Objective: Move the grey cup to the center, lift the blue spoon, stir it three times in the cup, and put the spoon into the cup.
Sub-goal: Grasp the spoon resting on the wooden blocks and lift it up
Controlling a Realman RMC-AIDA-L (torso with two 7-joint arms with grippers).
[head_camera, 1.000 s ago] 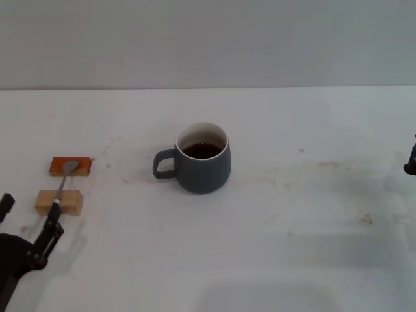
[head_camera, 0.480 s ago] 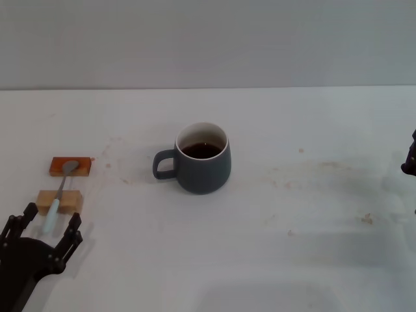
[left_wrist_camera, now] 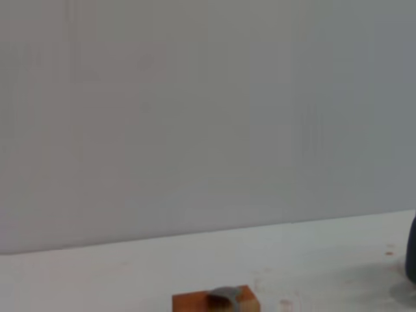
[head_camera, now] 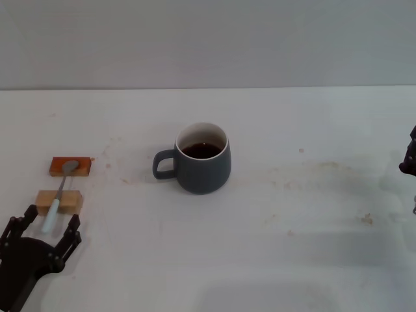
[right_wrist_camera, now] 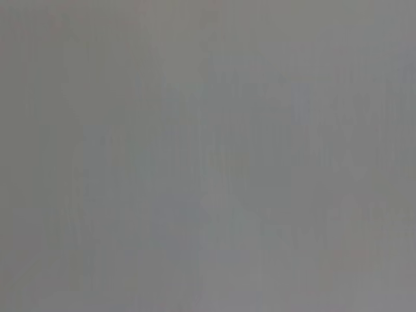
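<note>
Compared with a second ago, my left hand point(head_camera: 41, 229) looks different: back then it was turned edge-on, one dark finger lying right over the handle end of the blue spoon point(head_camera: 60, 192). Half a second ago it had rotated to face the counter point(head_camera: 273, 260) with both fingers showing, and since then it has barely shifted, perhaps settling a touch nearer me. Its fingers point(head_camera: 70, 233) stand spread wide, one on each side of the spoon's pale handle tip, which lies between them without any contact I can confirm. Nothing is gripped.

The spoon has not moved. Its metal bowl rests on the orange block point(head_camera: 71, 166) and its handle crosses the tan block point(head_camera: 60, 202) just nearer me, at the left of the counter. The grey cup point(head_camera: 202, 166) sits where it was, near the middle of the counter, handle toward my left, dark liquid inside, well apart from the spoon.

My right hand point(head_camera: 410, 160) is only a dark sliver at the far right edge of the head view; I cannot tell how its fingers stand.

The left wrist view gives me what the head view does not: a low look along the counter, with the orange block point(left_wrist_camera: 214, 301) and the spoon's bowl point(left_wrist_camera: 224, 298) on it well short of the wall point(left_wrist_camera: 195, 110), and a dark edge of the cup point(left_wrist_camera: 412, 257) at the side. The right wrist view shows only flat grey.
</note>
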